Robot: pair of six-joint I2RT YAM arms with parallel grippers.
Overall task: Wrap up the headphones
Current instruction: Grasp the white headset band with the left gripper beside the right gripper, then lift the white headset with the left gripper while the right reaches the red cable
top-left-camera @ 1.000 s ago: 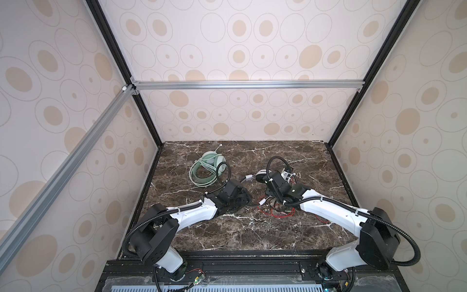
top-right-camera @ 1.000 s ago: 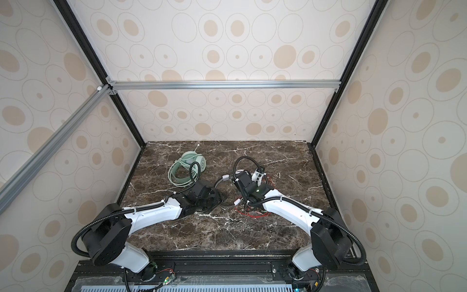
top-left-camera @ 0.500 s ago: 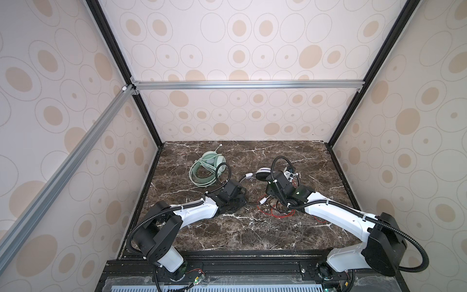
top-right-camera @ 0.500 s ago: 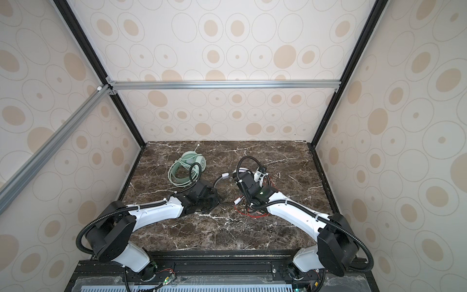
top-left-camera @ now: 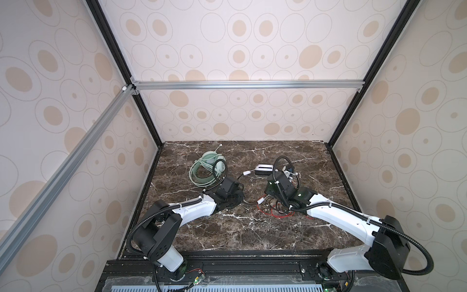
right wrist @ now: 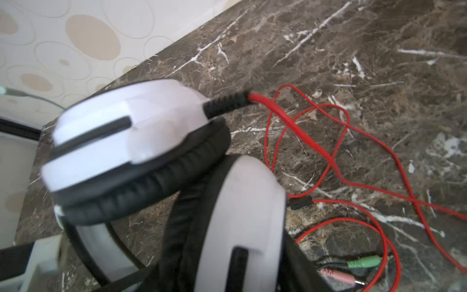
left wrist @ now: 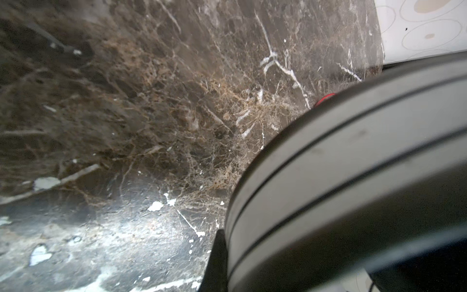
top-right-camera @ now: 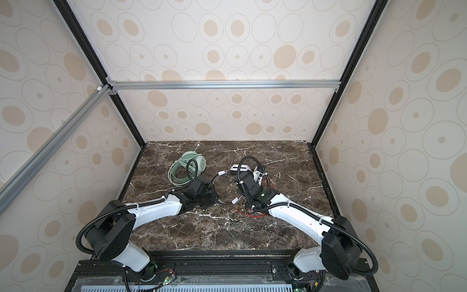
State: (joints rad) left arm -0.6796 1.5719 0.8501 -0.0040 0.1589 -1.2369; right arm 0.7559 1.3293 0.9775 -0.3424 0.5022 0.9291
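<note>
Headband grey, held in closed L claw; red cable loose

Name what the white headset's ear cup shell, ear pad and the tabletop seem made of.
Ear cup shell: likely hard plastic, smooth white surface. Ear pad: probably faux leather, black and wrinkled. Tabletop: marble or marble-look laminate, brown with white veins.

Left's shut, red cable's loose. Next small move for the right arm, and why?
Probably bring the right gripper onto the red cable close to the white earcup. The left gripper looks shut on the grey headband, which should steady it, while the cable lies in loose loops on the table, not yet wrapped.
</note>
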